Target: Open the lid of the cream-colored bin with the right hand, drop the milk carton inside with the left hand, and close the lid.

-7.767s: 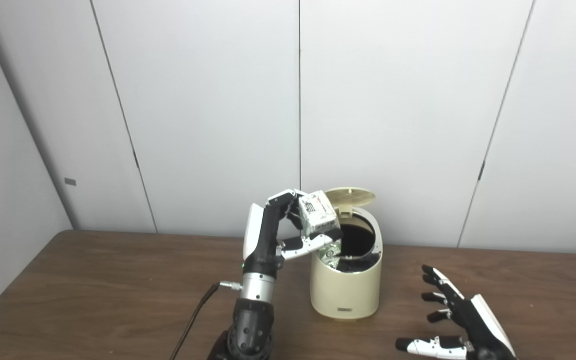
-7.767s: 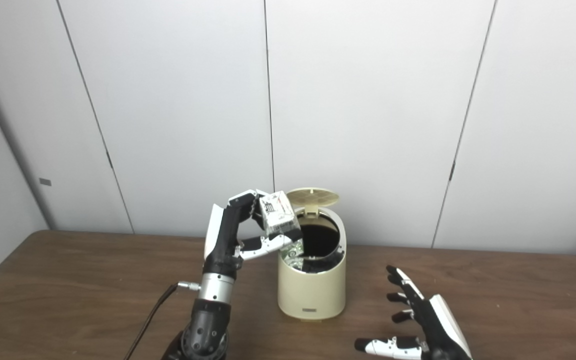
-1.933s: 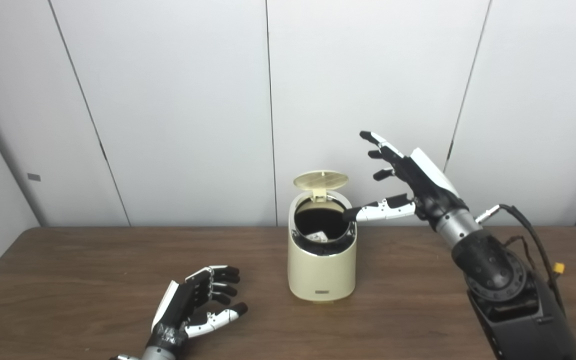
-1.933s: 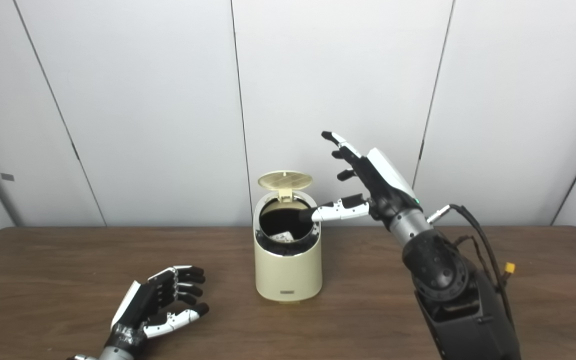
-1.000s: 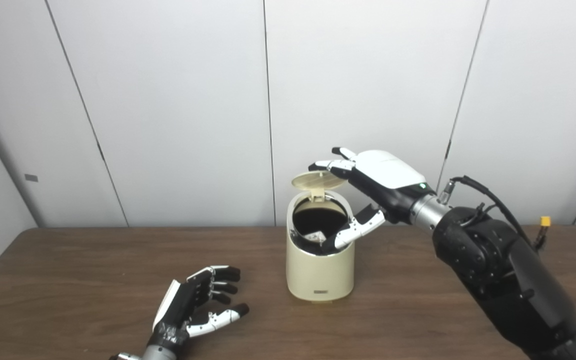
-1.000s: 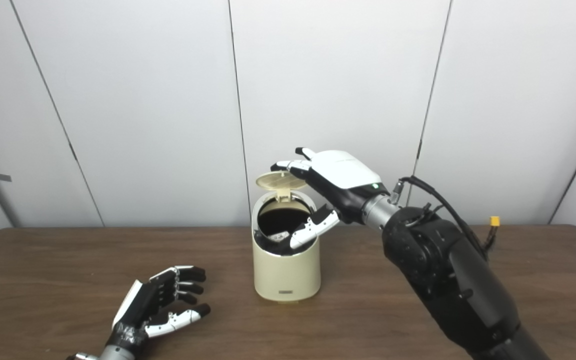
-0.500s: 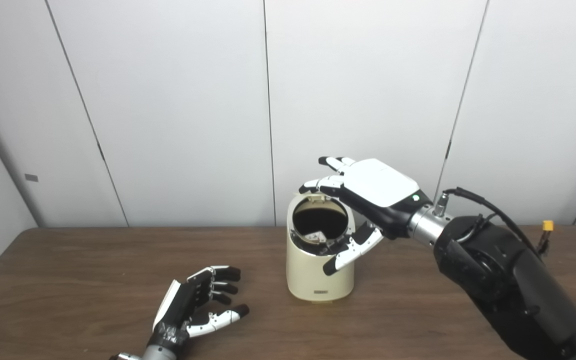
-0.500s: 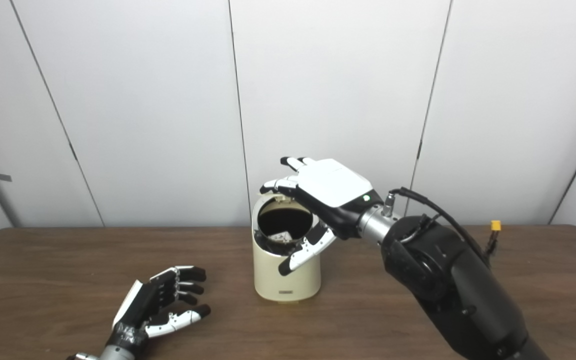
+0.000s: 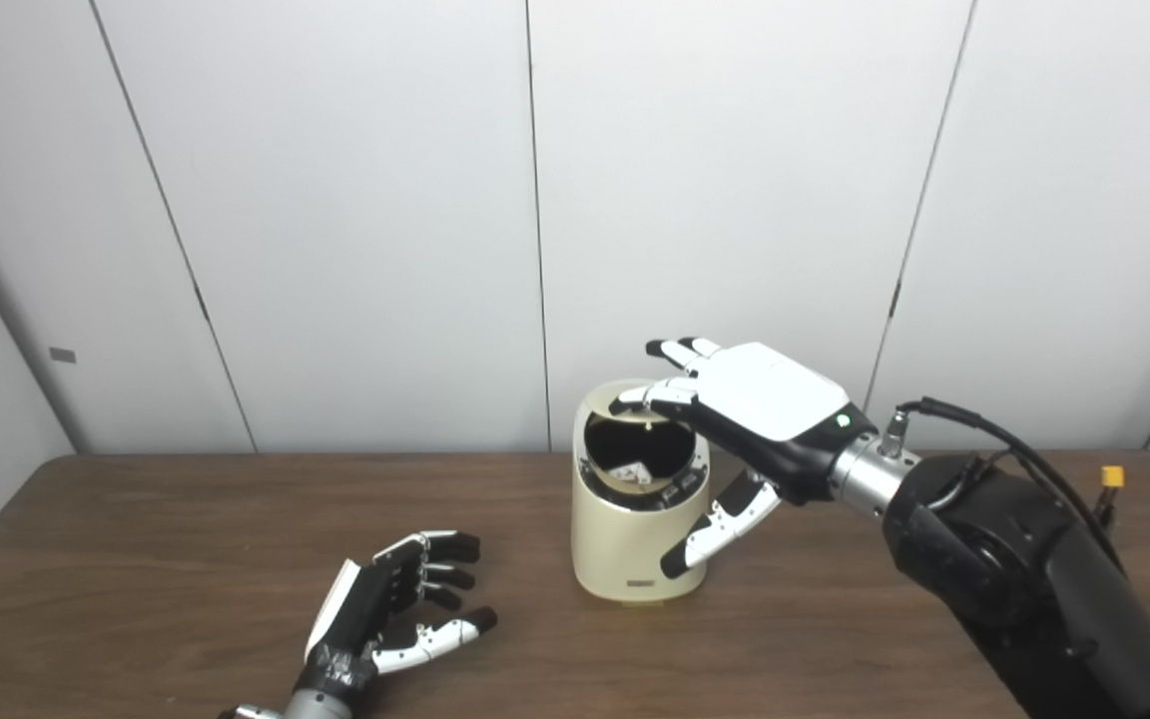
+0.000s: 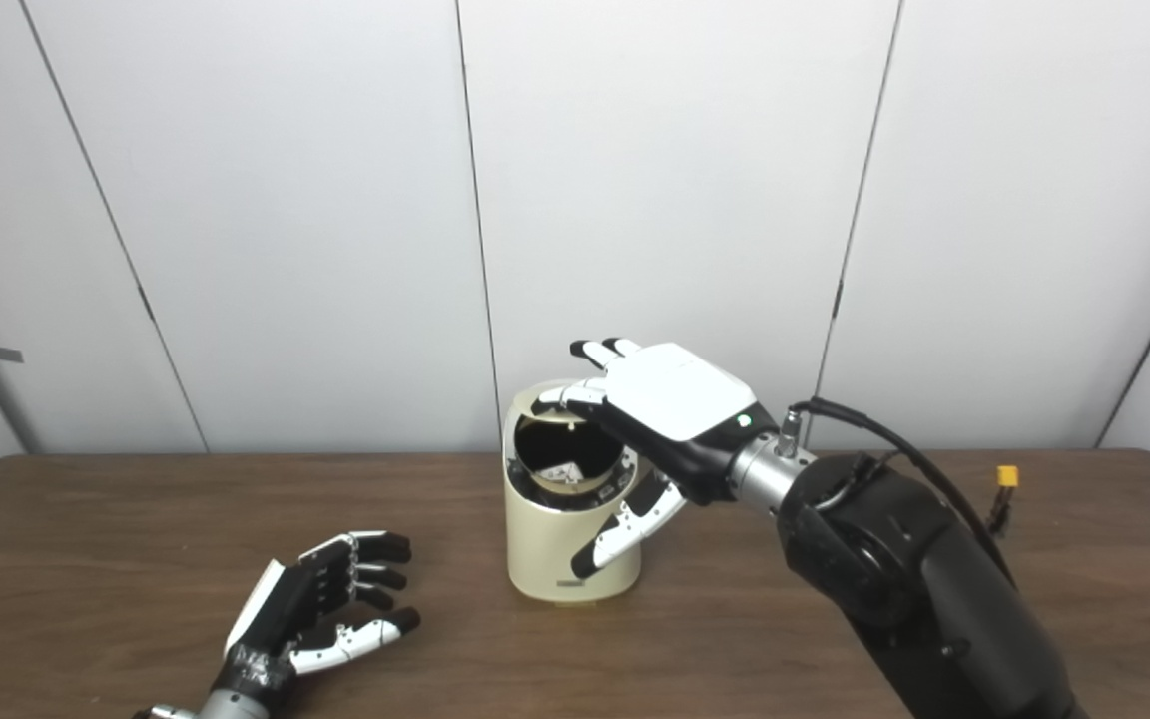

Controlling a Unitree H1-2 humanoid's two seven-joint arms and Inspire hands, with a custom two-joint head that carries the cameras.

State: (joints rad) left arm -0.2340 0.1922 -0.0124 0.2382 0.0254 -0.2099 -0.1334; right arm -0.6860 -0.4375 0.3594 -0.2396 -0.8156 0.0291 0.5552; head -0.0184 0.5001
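bin (image 9: 640, 529) mid-table (image 9: 136, 559), milk carton (image 9: 627, 469) inside, right robot hand (image 9: 750, 419) over it, left robot hand (image 9: 390, 609) front-left

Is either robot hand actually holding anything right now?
No, neither. The right robot hand only presses its fingertips on the bin's lid; the left robot hand rests open on the table.

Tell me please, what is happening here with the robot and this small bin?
The right robot hand is over the cream-colored bin, with its fingers on the lid, which is partly down but not shut. The milk carton already lies inside the bin, seen through the opening. The left robot hand rests open on the table, holding nothing. What is left is to shut the lid fully.
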